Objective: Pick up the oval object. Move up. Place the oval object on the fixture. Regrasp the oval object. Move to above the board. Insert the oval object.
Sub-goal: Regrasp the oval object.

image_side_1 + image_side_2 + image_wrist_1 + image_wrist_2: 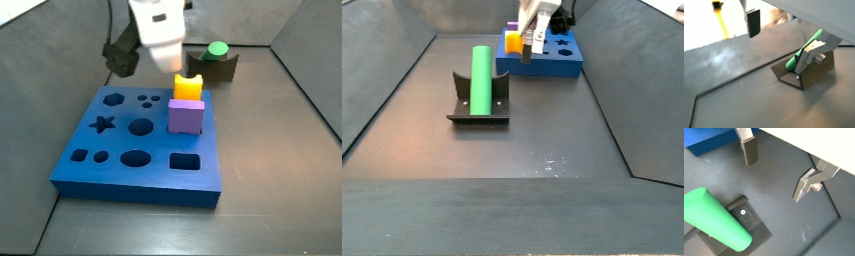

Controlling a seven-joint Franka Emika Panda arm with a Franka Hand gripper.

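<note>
The green oval object (480,78) rests on the dark fixture (477,112), lying in its notch. In a side view only its round end (215,48) shows on top of the fixture (218,68). My gripper (533,32) is open and empty, raised off the floor between the fixture and the blue board (553,62). In both wrist views the fingers stand wide apart with nothing between them (782,42) (776,175). The oval object (803,51) (717,220) lies off to one side of the fingers, not between them.
A yellow block (190,88) and a purple block (186,116) stand upright in the blue board (134,160), which has several open shaped holes. Grey walls enclose the floor (543,140).
</note>
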